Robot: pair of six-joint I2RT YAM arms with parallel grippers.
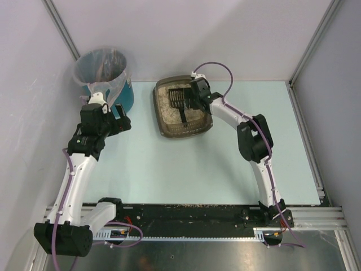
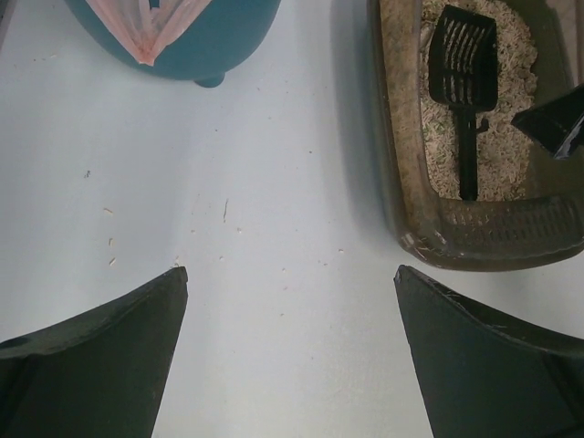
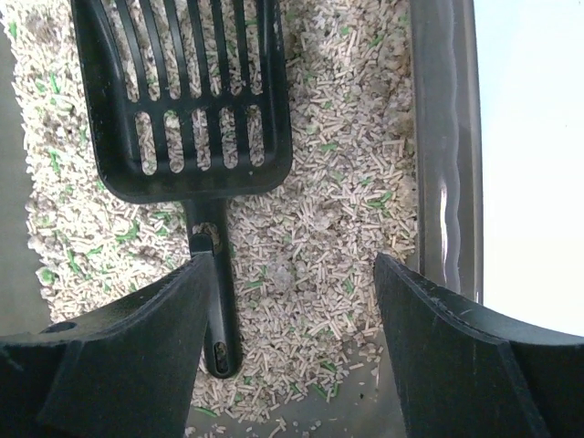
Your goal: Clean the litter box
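Scooping does not look to be under way, going by how things lie. The shallow grey-brown plastic litter box with rounded corners (image 1: 159,116) sits on the pale green desk (image 1: 169,175), directly beneath the right hand (image 1: 196,95). It is filled with beige pellet litter flecked with green (image 3: 347,182).

The right hand (image 3: 292,274) hangs low over that litter with its fingers spread most of the way, and it holds nothing. A black slotted plastic scoop (image 3: 182,91) lies flat on the pellets just ahead of the hand. Its slots are empty, and its thin handle runs back under the edge of one finger. The tray's rim (image 3: 443,164) passes just outside the other finger.

The left hand (image 2: 290,274) is fully open and empty, above bare desk. The tray (image 2: 493,242) and scoop (image 2: 464,68) lie ahead of it on one side. The round teal bin with a clear plastic liner (image 2: 228,36) lies ahead on the other. A few stray crumbs (image 2: 109,242) dot the desk in front of its fingers.

As I judge it, nearly everything is left: grasp the scoop's handle, sift the litter, carry waste across to the bin (image 1: 124,97), and repeat. Some duller, clumped patches show among the pellets. I cannot tell whether anything has gone into the bin.
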